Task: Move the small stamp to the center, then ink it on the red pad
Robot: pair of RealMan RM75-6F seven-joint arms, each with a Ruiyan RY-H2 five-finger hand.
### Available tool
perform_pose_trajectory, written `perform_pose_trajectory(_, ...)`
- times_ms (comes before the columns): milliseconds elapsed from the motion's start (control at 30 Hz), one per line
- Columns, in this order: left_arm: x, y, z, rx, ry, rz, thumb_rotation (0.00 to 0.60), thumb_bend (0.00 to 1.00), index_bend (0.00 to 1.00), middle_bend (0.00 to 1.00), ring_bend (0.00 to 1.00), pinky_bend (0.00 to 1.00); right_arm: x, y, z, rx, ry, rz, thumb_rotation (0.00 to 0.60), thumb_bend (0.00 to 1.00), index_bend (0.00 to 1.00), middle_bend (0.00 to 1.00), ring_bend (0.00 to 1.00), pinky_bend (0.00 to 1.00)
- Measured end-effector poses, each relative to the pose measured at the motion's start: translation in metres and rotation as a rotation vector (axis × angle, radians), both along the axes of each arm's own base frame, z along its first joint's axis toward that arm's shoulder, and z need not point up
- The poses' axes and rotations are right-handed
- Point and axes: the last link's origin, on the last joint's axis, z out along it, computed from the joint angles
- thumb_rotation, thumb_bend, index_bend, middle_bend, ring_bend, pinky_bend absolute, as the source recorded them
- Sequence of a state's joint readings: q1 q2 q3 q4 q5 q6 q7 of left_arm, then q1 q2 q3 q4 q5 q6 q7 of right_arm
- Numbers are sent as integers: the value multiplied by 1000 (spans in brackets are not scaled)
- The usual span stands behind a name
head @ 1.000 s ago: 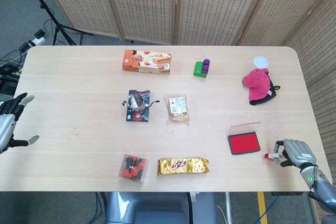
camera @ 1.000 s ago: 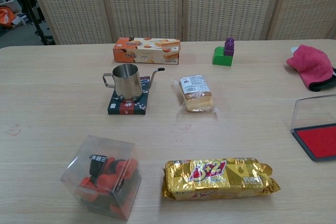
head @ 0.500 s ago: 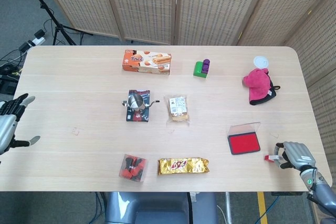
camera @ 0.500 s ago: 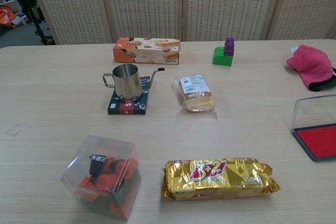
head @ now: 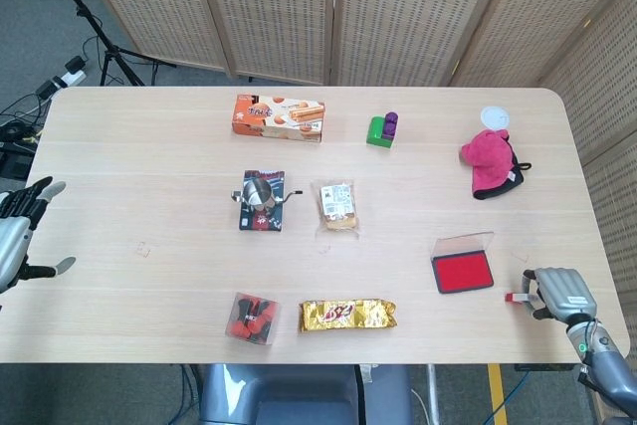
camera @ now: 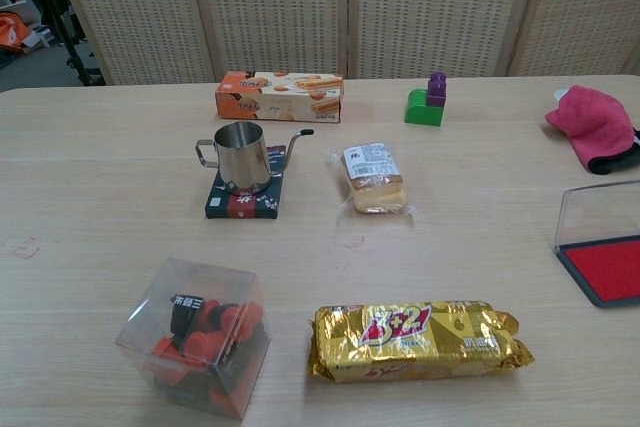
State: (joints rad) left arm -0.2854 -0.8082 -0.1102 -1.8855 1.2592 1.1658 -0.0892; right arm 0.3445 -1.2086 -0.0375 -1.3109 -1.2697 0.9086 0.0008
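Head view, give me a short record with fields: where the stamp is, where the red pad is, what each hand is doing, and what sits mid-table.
stamp: small stamp at the table's near right edge, right of the ink pad
ink pad: red ink pad, lid open, lying apart from the stamp
right hand: right hand curled around the stamp, fingers touching it; whether it is lifted, cannot tell
left hand: left hand at the left edge, fingers spread, holding nothing
centre: steel kettle on a dark coaster, wrapped cake beside it

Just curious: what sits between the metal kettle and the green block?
In the head view, a wrapped cake slice lies on the table between the kettle and the green block.
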Motion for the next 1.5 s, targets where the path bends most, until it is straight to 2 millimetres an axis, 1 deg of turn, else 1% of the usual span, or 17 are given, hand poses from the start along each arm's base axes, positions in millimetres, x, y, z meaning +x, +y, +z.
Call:
perform_pose_trajectory(167,0,0,0,0,-2,-1,600,182,0,0,0,0,-1,1,-3,-1,16,3,600,616,597,966,1000,1000)
perform_pose_trajectory(333,0,0,1,1,-2,0,600,182,0,0,0,0,-1,1,-4,3,21,2,600,569,595,966,1000,1000)
perform_pose_trajectory(400,-1,0,1,1,-1,1,600,182,0,0,0,0,-1,1,-4,7,23,4,600,566,582,966,1000,1000)
perform_pose_trajectory(467,-1,0,1,1,-1,1,600,182,0,0,0,0,-1,1,-4,13,23,4,600,540,562,965,1000,1000)
perform_pose_trajectory(733,-1,0,0,-2,2,3,600,182,0,0,0,0,-2,2,-4,21,20,13,600,467,535,964,1000,1000)
perform_pose_trajectory(933,-1,0,0,-5,5,7,600,182,0,0,0,0,-3,2,-4,25,16,13,600,465,490,963,1000,1000)
perform_pose_trajectory(1033,-1,0,0,-5,4,6,600,182,0,0,0,0,-3,2,-4,26,15,13,600,452,483,963,1000,1000)
perform_pose_trajectory(1167,-1,-1,0,-5,3,5,600,182,0,0,0,0,-3,2,-4,26,9,16,600,370,476,963,1000,1000)
perform_pose_trajectory(1200,-1,-1,0,-5,3,5,600,182,0,0,0,0,-3,2,-4,27,8,17,600,363,473,963,1000,1000)
perform_pose_trajectory(1500,-1,-1,0,-5,4,5,600,182,0,0,0,0,-3,2,-4,30,5,21,600,363,436,963,1000,1000)
